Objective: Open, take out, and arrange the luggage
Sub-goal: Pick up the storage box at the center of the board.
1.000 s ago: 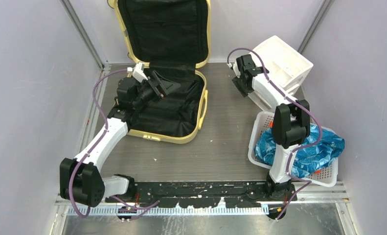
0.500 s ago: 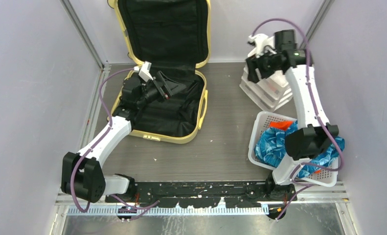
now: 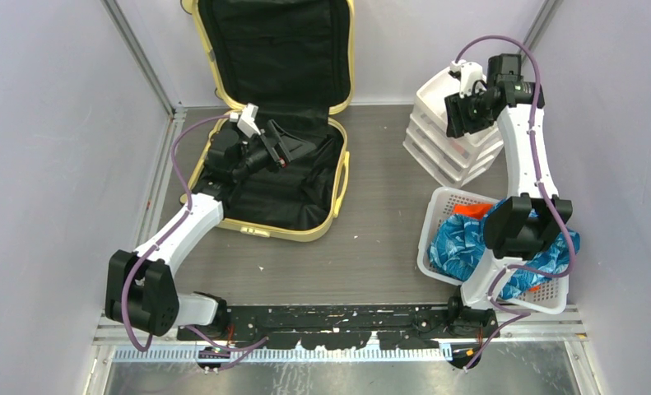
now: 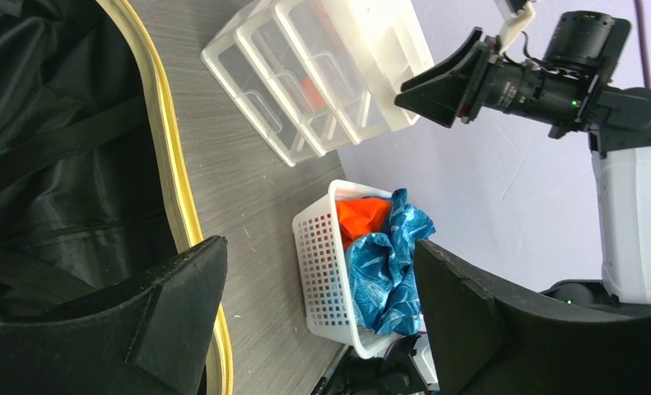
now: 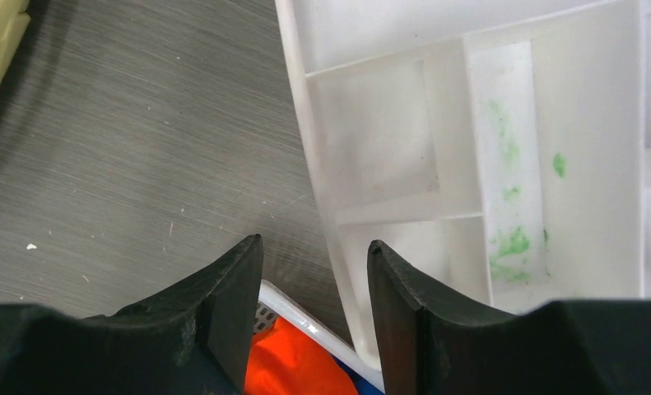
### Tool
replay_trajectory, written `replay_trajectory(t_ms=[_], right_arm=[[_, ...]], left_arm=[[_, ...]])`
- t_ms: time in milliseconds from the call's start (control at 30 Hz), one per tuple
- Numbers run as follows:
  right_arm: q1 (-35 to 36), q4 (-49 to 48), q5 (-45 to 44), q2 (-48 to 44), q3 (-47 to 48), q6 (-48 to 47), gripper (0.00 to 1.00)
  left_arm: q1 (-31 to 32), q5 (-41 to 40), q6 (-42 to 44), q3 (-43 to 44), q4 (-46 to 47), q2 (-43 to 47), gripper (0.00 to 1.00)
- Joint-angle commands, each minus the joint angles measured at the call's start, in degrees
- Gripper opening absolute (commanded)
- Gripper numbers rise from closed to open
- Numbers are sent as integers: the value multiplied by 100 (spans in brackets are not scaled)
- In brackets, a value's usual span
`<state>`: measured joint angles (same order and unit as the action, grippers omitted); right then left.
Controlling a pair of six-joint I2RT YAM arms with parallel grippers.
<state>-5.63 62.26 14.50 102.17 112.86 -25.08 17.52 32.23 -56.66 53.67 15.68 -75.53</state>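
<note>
Over open luggage [image 3: 339, 191], left arm reaches; right arm raised above bin [image 3: 435, 150].
Left gripper [image 3: 294, 146] wide, empty. Right gripper [image 3: 460, 122] half-open astride bin rim, grip unclear.

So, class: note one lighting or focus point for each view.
Top external: even, soft light, but the luggage lining reads as flat black. Left wrist: scene turned sideways, left end effector fingers soft-edged. Right wrist: drawer bin sharp, right end effector fingers dark.
</note>
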Motion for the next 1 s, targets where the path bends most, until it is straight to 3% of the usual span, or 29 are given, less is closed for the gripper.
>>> replay_trajectory(t_ms=[0, 267, 600, 967], right_arm=[[9, 54, -152, 222, 182, 4, 53], [1, 96, -467, 272, -68, -213, 43], [9, 464, 368, 517, 441, -107, 2], [3, 396, 1325, 339, 1259, 601, 1]], left_arm=[[15, 166, 17, 168, 286, 50, 84], [15, 143, 129, 96, 150, 152, 84], [207, 109, -44, 240, 416, -146, 83], [985, -92, -503, 876, 1158, -1586, 79]])
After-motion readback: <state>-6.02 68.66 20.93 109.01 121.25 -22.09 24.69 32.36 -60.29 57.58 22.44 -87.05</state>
